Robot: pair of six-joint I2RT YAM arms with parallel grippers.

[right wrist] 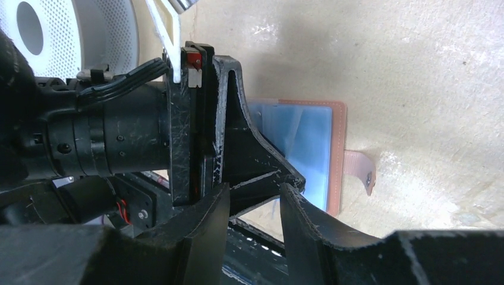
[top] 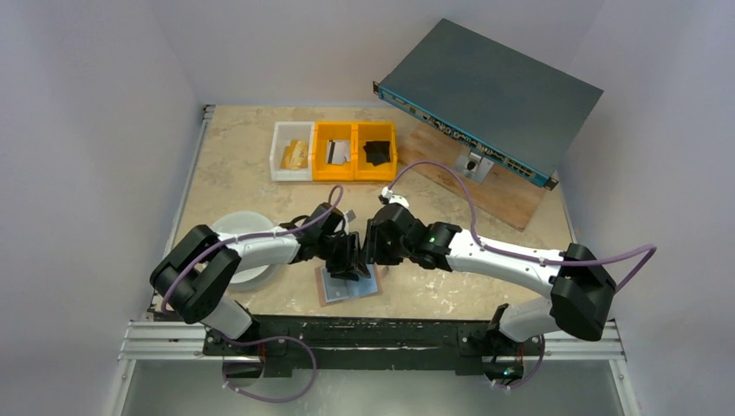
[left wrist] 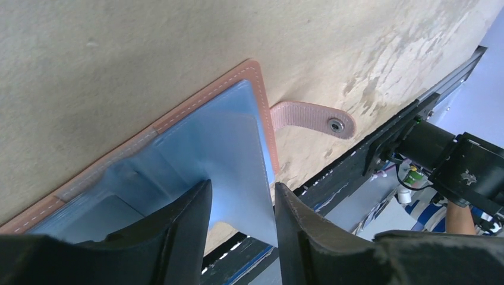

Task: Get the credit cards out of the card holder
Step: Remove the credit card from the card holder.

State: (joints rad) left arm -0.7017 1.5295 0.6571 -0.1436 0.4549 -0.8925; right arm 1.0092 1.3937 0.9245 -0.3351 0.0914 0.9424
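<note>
The left claw (left wrist: 242, 189) stands apart, clamped on nothing. A clear, bluish plastic sleeve shows through its gap, one corner past the holder's edge, so it seems partly lifted. The holder (left wrist: 178, 142) lies open on the table (left wrist: 119, 47) just beyond the fingertips, its tab (left wrist: 309, 119) to the claw's right. The right claw (right wrist: 254, 190) is also apart and empty, facing the left one closely, the holder beyond it. To pull well, I judge: pin the holder with the right claw, close the left on a card's edge only, then draw low and slow along the pocket's line, or the holder may lift too.
</note>
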